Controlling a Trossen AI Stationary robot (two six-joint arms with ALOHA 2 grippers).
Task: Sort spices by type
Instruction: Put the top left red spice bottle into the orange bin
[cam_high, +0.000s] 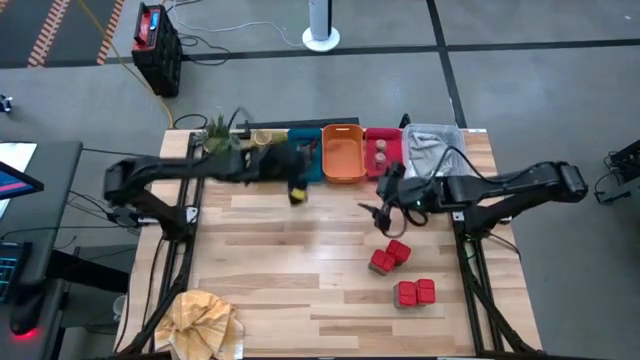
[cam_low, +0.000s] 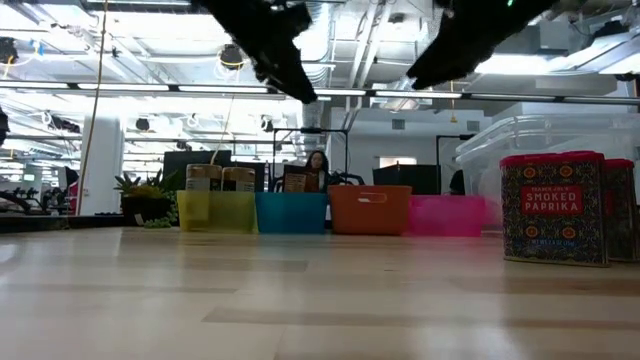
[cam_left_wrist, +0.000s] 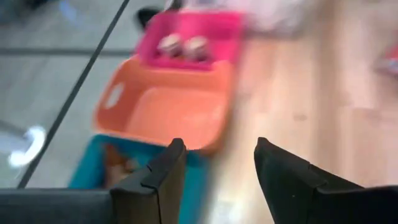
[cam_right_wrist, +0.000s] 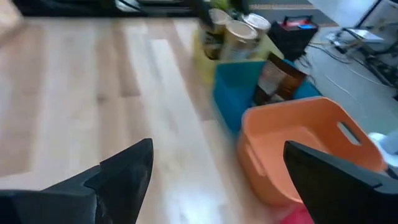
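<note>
Several red boxy packs (cam_high: 392, 256) stand in two pairs on the table's near right part; one, labelled smoked paprika (cam_low: 553, 206), is close in the low view. Two pale round tubs (cam_left_wrist: 182, 45) sit in the pink tray (cam_high: 383, 150). Brownish jars (cam_right_wrist: 234, 33) stand in the yellow tray (cam_low: 217, 210). A dark-tan packet (cam_right_wrist: 279, 77) leans in the blue tray (cam_high: 305, 152). My left gripper (cam_high: 297, 192) (cam_left_wrist: 217, 148) hovers open in front of the blue and orange trays. My right gripper (cam_high: 381, 210) (cam_right_wrist: 217, 152) hovers open, wide, above the table behind the red packs.
The four trays line the far edge, with the orange tray (cam_high: 342, 152) holding nothing I can see. A clear plastic box (cam_high: 436, 148) sits at the far right corner. A yellowish-tan cloth (cam_high: 205, 320) lies crumpled at the near left corner. Bare wood spans the middle.
</note>
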